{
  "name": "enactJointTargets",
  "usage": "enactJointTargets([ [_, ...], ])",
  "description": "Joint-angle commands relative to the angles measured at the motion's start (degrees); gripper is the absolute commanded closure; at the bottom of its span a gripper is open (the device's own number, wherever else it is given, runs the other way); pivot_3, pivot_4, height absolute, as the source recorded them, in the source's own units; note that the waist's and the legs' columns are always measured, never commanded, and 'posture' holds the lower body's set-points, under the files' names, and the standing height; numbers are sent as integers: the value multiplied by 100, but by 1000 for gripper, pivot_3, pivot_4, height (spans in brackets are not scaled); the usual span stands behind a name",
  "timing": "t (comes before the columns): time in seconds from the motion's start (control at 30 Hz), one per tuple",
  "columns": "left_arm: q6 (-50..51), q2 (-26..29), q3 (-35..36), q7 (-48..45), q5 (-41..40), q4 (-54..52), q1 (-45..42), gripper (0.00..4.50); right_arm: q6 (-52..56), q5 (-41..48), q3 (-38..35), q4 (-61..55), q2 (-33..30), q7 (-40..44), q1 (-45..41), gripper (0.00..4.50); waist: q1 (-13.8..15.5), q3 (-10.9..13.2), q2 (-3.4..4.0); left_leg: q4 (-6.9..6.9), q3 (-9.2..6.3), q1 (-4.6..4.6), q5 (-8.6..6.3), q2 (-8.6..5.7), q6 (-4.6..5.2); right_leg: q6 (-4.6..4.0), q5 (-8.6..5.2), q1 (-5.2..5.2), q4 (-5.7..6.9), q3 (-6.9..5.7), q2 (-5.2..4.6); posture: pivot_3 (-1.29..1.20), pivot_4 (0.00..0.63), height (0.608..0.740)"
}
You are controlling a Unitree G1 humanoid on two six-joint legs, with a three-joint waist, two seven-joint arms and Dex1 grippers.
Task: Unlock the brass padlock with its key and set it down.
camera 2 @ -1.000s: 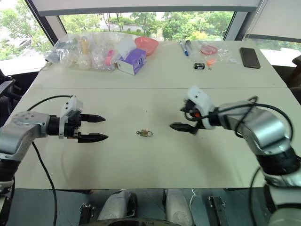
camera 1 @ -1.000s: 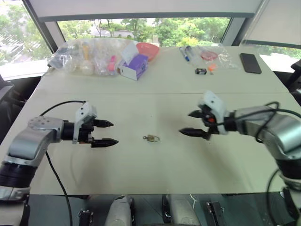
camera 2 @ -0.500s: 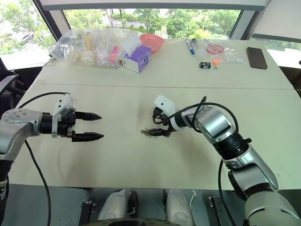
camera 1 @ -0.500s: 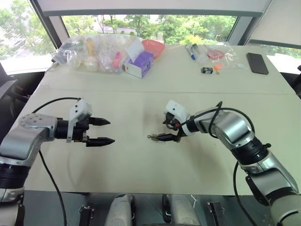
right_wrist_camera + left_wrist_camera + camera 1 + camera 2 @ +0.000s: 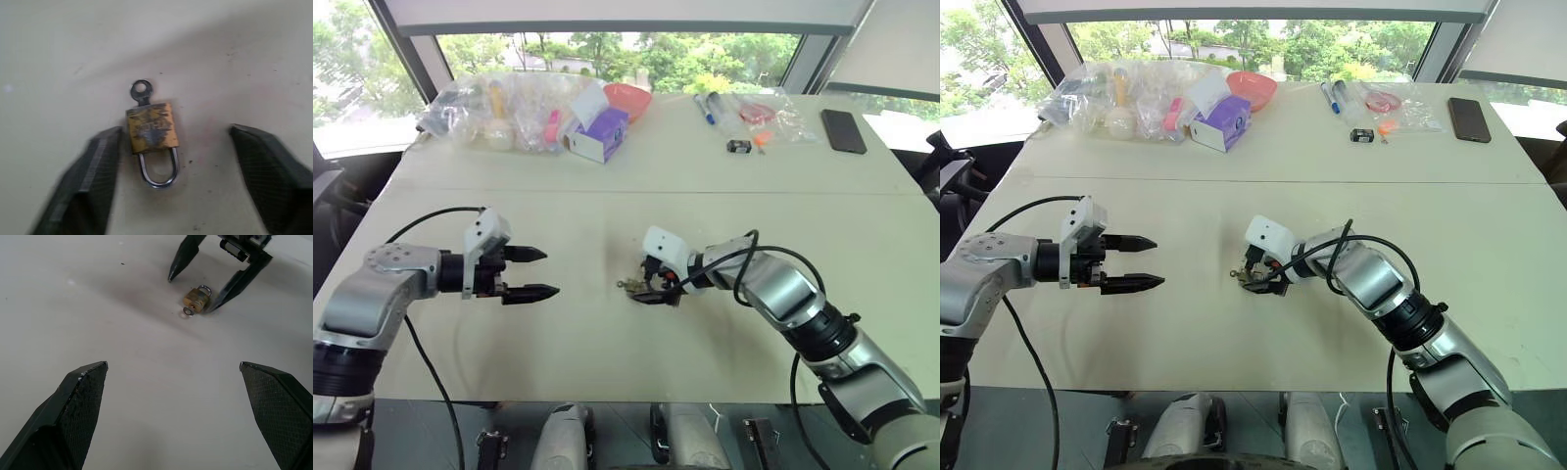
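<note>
Right wrist view puts the brass padlock [image 5: 151, 128] flat on the pale table [image 5: 244, 58], between the two black fingers [image 5: 90, 171] of the right gripper [image 5: 651, 290]. The key [image 5: 141, 91] sits in the bottom of the lock body, its ring head sticking out at 12 o'clock, and the silver shackle [image 5: 157, 169] loops out at 6 o'clock, looking closed. The fingers stand apart on either side of the lock; one is just beside the body, perhaps brushing it, the other near but clear. Nothing is gripped yet.

From the head camera, the lock lies near the middle of the table, with the right gripper reaching down onto it. The left gripper [image 5: 530, 273] hovers well apart at about 9 o'clock from the lock, its fingers spread wide and empty.

By its look the lock is small, hard and light, and its smooth metal sides would likely skid across the table under a one-sided push. I judge the flat faces or sides of the brass body the best place to pinch, leaving the key head and shackle free. The key is thin and offers little surface, so turning it will probably need the other gripper to pinch its ring head squarely.
</note>
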Motion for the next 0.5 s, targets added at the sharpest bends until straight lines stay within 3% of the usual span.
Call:
enactJointTargets([
  [0.03, -55, -27, 56, -6, 2, 73, -119, 0, -167, -244, 301, -20, 95, 37, 177, 3093, -10, 0, 0, 0, 1, 4, 0, 0, 0, 0, 0, 4, 0, 1, 0, 0, 150, 734],
  [0.07, -60, -46, 39, -8, 12, 124, -144, 0, -223, -306, 334, -33, 92, 53, 203, 3623, -11, 0, 0, 0, 1, 8, 0, 1, 0, 0, 0, 8, 0, 1, 1, 0, 150, 734],
  [0.1, -67, -62, 28, -18, 18, 177, -170, 0, -287, -360, 369, -52, 82, 86, 226, 3856, -7, 0, 0, 0, 1, 17, 0, 1, 1, 0, 0, 16, -1, 0, 1, 0, 150, 734],
  [0.23, -127, -152, -36, -80, 74, 487, -396, 0, -744, -569, 280, -325, -154, 223, 396, 3837, 10, 0, 0, -2, 1, 44, -2, 1, 3, -1, -1, 40, -1, 0, 2, 0, 150, 734],
  [0.5, -143, -966, -155, -127, 10, 1628, -1474, 0, -4368, -1828, -493, -318, -1136, -97, 262, 3837, 34, 2, -3, 3, 1, 37, -2, -20, 5, 1, 0, 42, -5, 1, -12, 0, 150, 734],
])
